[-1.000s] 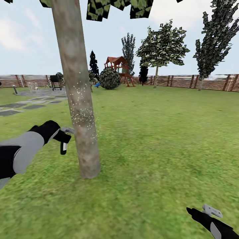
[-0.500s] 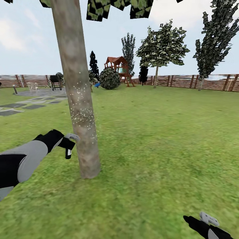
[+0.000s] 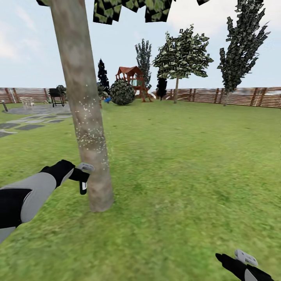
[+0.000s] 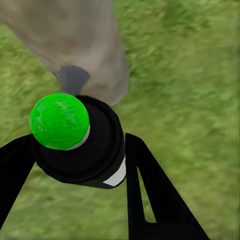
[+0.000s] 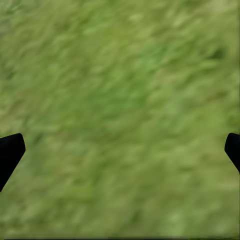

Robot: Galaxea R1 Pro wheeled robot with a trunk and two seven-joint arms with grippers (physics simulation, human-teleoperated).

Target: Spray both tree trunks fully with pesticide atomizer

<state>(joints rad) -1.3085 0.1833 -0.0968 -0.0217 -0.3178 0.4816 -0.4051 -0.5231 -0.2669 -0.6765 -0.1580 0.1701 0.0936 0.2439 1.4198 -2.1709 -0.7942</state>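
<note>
The near tree trunk [image 3: 84, 97] is a thick grey-brown column, speckled with fine white-green droplets around its middle. My left gripper [image 3: 82, 180] is low beside it, almost touching the bark, and shut on the pesticide atomizer [image 3: 83, 188], a slim dark bottle with a white label. In the left wrist view the atomizer [image 4: 95, 150] shows its green cap between the two black fingers [image 4: 150, 195], with the trunk [image 4: 75, 40] just beyond. A second tree [image 3: 176, 90] with a thin bare trunk stands far off by the fence. My right gripper [image 3: 230, 259] hangs open over grass [image 5: 120, 150].
Green lawn stretches to a brown slat fence [image 3: 242, 96]. A round bush [image 3: 121, 92] and a red playset [image 3: 132, 80] stand at the back. Grey paving stones [image 3: 27, 125] and a dark grill [image 3: 56, 96] lie far left. A dark column-shaped tree [image 3: 238, 50] rises at the right.
The head camera has turned slightly, shifting the whole picture left. My left gripper with the atomizer has dropped lower and moved in closer to the trunk. The right arm has sunk a little.
</note>
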